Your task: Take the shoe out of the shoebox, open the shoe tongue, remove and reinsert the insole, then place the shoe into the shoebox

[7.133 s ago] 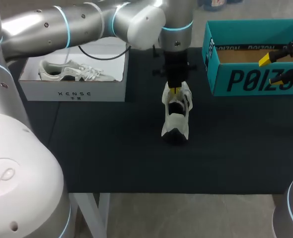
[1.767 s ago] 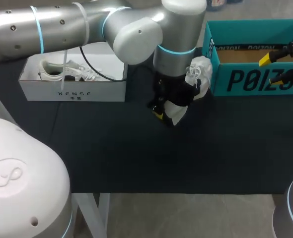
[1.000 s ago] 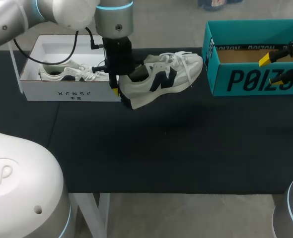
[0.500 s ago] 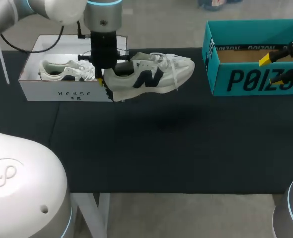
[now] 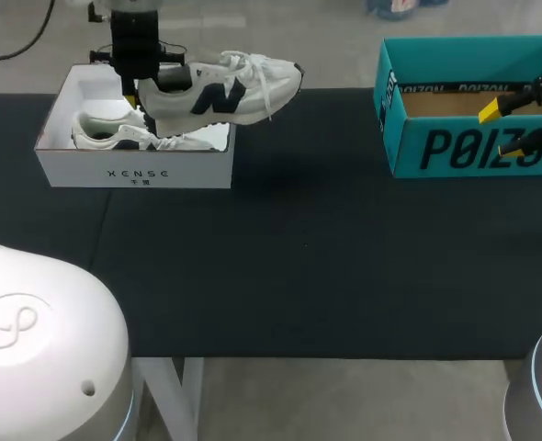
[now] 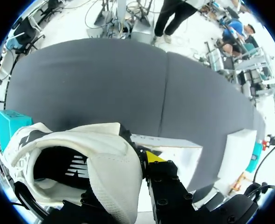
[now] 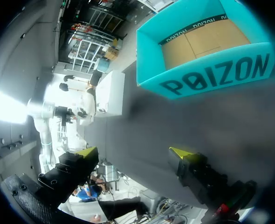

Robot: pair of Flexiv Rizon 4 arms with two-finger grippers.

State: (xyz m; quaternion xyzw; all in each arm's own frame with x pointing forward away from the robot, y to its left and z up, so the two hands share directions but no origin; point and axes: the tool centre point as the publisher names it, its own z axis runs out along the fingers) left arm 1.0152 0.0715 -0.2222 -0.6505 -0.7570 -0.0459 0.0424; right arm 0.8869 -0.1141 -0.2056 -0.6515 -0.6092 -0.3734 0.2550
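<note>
1. The white shoebox (image 5: 133,170) already holds a second sneaker (image 5: 115,136), so room is tight.
2. The left jaws grip the white sneaker (image 5: 220,89) by its heel above the box, toe past the right wall (it could snag, or pivot).
3. Dark bench (image 5: 326,266); right jaws wide by the teal box (image 5: 464,138).

- A table (image 5: 299,276) covered in dark, matte cloth carries everything; its near edge runs straight across the head view, with pale legs showing beneath it at the left
- A white shoebox (image 5: 133,170), open at the top, sits on the cloth at the far left, its long front wall facing the near edge
- A teal shoebox (image 5: 473,147) with large dark lettering, also open, sits at the far right, well apart from the white one
</note>
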